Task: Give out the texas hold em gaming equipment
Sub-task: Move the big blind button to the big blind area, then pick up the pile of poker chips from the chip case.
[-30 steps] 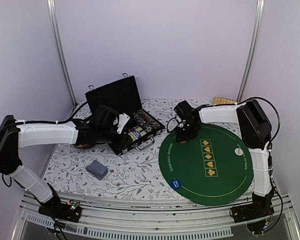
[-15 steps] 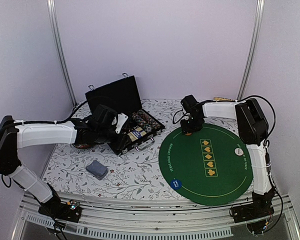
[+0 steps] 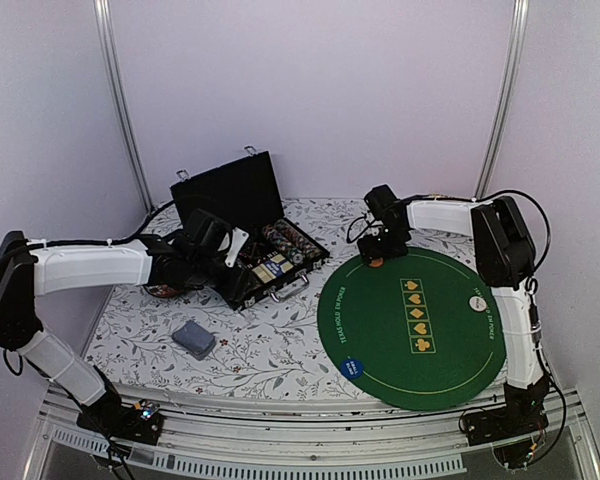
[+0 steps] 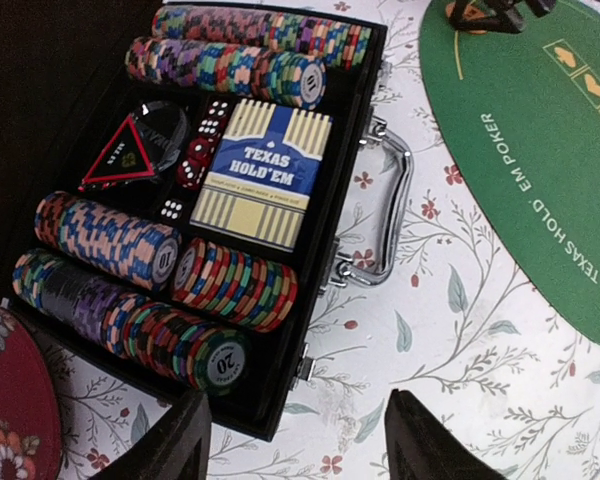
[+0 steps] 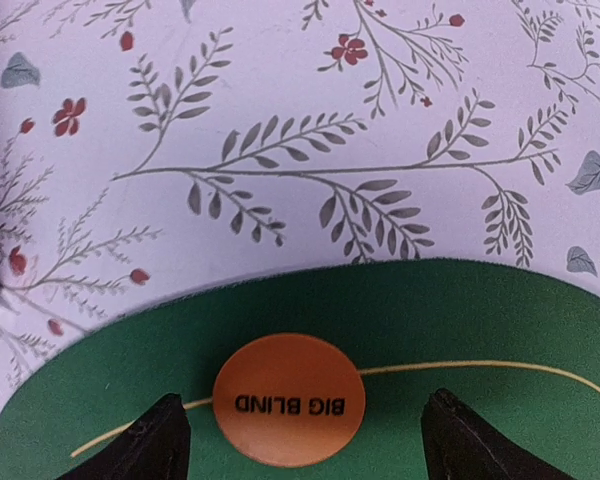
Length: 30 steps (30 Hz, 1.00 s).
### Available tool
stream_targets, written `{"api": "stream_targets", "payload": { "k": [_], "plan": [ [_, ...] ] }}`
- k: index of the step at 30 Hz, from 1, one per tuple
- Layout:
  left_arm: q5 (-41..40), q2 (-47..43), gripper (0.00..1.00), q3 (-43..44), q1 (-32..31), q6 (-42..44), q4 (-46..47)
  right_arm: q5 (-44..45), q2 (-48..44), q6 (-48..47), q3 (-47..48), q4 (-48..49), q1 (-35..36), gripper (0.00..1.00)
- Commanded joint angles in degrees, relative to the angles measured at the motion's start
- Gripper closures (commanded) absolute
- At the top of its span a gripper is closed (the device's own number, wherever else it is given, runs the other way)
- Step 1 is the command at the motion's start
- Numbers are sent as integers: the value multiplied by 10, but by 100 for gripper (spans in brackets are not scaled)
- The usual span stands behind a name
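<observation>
From above, your left claw [image 3: 232, 247] hangs over the black hinged case [image 3: 230, 195], and your right claw [image 3: 378, 252] is at the far edge of the round green felt mat [image 3: 440, 350].

Left wrist: jaws apart and empty above the multicoloured striped poker chips [image 4: 235, 285] in the case.

Right wrist: jaws apart, with the round orange button disc [image 5: 289, 399] lying flat on the mat between them, just released.
</observation>
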Motion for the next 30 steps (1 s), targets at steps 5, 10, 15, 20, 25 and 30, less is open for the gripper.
{"api": "stream_targets", "payload": {
  "k": [5,10,15,20,25,30],
  "plan": [
    [40,-5,31,21,70,-33,-49,-130,-217,-45,-120,66,-1,17],
    [111,36,20,67,79,41,-50,-238,-328,-67,-240,142,-1,16],
    [132,106,13,123,78,137,-82,-283,-377,-76,-302,175,-1,16],
    [118,187,13,186,80,185,-143,-290,-384,-74,-319,182,-1,16],
    [107,229,26,222,91,185,-153,-299,-376,-73,-322,183,-1,16],
    [76,249,38,235,94,179,-158,-303,-373,-72,-324,184,-1,16]
  ]
}}
